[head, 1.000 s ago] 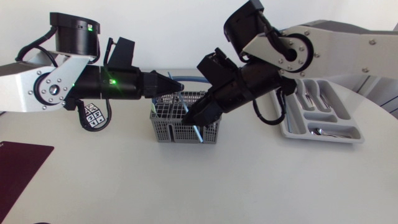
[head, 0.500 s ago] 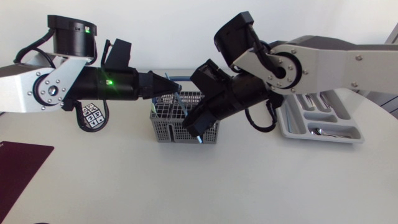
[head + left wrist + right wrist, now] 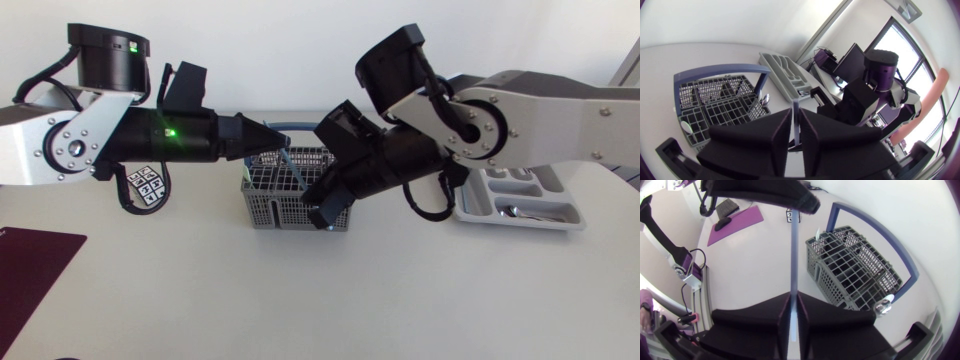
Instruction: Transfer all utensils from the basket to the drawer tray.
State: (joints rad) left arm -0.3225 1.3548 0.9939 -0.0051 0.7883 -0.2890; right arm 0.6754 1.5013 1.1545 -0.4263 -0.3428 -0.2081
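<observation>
Evidently a hand-over, mid-air over the basket [image 3: 268, 208]. One blue-handled utensil [image 3: 793, 255] is gripped at both ends. The left pincer [image 3: 795, 116] is clenched on one end, handle squeezed betw. its fingers. The right pincer [image 3: 793, 297] is clenched on the other end, same way. Left pincer sits above and to the left of right pincer, tips facing along the handle, which slants down from left to right.

Why so (my read): basket lies just under both pincers, so the piece looks freshly lifted out. The tray [image 3: 565, 222] lies well to the right of the right pincer, beside its own arm. That arm is the tray-side carrier, hence the pass. Double grip prob. so nothing drops while it changes owner. Next wants left to let go first.

Counts:
- Pincers: 2, both on the same 1 utensil.
- Baskets: 1. Trays: 1.
- In basket, ahead of left pincer: 1 spoon bowl [image 3: 763, 100] and 1 pale piece [image 3: 686, 127] in a corner cell. Could be more hidden.
- In tray: some silver pcs, partly hidden by right arm, no firm count.
</observation>
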